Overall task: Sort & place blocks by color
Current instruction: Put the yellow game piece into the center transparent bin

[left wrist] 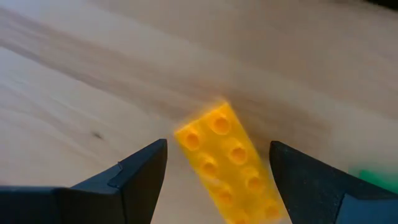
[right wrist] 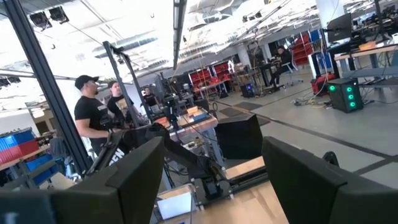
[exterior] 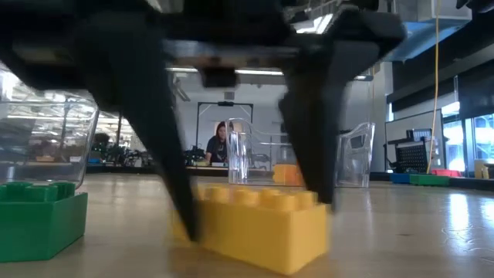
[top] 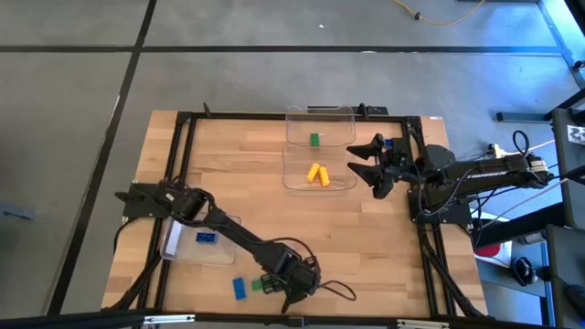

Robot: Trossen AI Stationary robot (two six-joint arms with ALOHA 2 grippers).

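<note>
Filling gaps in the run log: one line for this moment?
left gripper open astride yellow block | right gripper open, waiting beside bins

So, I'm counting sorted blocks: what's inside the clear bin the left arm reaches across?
One blue block shows inside the bin. The left arm covers the bin's upper part, so anything beneath it is hidden.

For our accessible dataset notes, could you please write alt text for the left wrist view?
A yellow-orange studded brick lies flat and askew on the pale wooden table, between the open jaws of the left gripper, which do not touch it. A blurred bit of green shows at the edge, beside one jaw.
</note>
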